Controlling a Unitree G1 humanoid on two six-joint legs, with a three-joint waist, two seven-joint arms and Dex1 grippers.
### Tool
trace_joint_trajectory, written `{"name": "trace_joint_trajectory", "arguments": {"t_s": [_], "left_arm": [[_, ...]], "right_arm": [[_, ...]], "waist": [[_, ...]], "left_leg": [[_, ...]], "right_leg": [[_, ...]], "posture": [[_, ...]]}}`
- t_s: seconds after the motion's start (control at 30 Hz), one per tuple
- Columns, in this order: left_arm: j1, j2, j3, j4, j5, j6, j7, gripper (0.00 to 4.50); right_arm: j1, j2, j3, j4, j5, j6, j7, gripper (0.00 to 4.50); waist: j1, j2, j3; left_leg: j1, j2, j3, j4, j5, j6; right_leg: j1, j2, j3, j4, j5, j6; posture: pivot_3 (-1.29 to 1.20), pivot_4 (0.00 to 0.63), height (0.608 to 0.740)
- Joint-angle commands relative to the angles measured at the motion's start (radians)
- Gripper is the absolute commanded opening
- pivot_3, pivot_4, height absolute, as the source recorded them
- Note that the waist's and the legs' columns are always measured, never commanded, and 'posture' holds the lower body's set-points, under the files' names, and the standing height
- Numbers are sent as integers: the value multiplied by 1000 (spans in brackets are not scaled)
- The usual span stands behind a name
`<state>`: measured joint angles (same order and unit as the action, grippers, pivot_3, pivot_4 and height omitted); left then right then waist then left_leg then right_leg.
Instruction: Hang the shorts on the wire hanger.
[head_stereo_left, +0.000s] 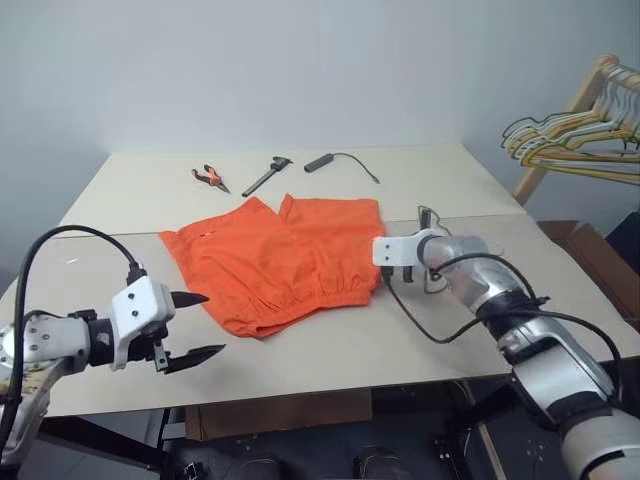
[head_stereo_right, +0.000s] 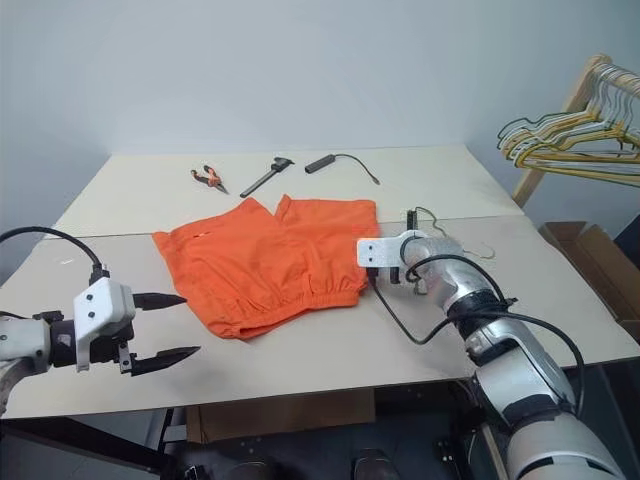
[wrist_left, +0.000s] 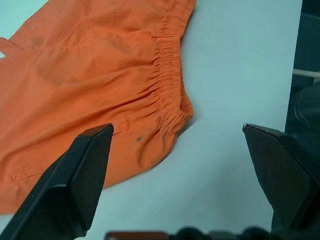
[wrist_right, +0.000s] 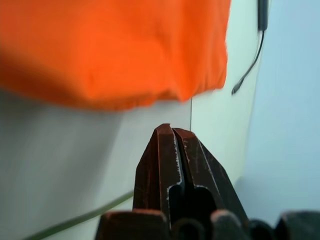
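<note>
Shorts (head_stereo_left: 285, 260) flat on table (head_stereo_left: 420, 340); hanger-free

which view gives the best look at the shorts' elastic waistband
The left wrist view: the gathered waistband runs close and unobstructed. The eye views show the whole shorts smaller; the right wrist view shows one orange edge.

It looks like a plain test room or lab: a bare pale wall behind a beige bench (head_stereo_left: 420, 190), hand tools (head_stereo_left: 210, 178) and a black cable (head_stereo_left: 345, 160) at the bench's far edge, a wooden rack of wire hangers (head_stereo_left: 575, 140) beside it, and cardboard boxes (head_stereo_left: 600, 265) below that rack.
</note>
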<state>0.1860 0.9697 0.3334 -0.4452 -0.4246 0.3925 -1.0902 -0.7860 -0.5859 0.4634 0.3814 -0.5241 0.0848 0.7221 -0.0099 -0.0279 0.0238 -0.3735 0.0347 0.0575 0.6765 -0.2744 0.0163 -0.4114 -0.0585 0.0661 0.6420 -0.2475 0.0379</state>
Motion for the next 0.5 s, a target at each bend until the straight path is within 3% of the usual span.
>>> {"name": "trace_joint_trajectory", "arguments": {"t_s": [0.03, 0.07, 0.2, 0.33, 0.5], "left_arm": [[17, 19, 41, -15, -10, -9, -21, 4500], [22, 25, 37, -9, 0, -13, -26, 4500], [19, 34, 26, 3, 10, -17, -34, 4500], [-9, 34, 7, 10, 10, -14, -34, 4500], [-9, 31, 4, 9, 12, -16, -38, 4500]], "right_arm": [[70, -42, -62, -340, 118, 97, 198, 14], [95, -46, -61, -417, 120, 124, 224, 14], [142, -9, -45, -585, 127, 250, 273, 1296], [143, 164, 0, -612, 152, 379, 230, 2719], [134, 279, 47, -612, 209, 429, 253, 2719]], "waist": [[2, 0, 0], [3, 0, 0], [6, 0, 0], [3, -1, 0], [0, -1, 0]], "left_leg": [[0, 0, -1, 0, 0, 0], [0, 0, -2, 0, 0, 0], [4, 0, 1, 2, 0, 0], [10, 1, 3, 2, 0, 0], [5, 1, 3, 2, 1, -1]], "right_leg": [[0, 0, 0, 0, 0, 0], [0, 0, 0, 0, 0, 0], [2, 0, 0, 4, 0, 0], [7, 1, 0, 4, -1, -1], [3, 2, -1, 5, -2, -2]], "posture": [[95, 0, 740], [94, 0, 740], [89, 0, 740], [76, 0, 740], [76, 0, 740]]}}
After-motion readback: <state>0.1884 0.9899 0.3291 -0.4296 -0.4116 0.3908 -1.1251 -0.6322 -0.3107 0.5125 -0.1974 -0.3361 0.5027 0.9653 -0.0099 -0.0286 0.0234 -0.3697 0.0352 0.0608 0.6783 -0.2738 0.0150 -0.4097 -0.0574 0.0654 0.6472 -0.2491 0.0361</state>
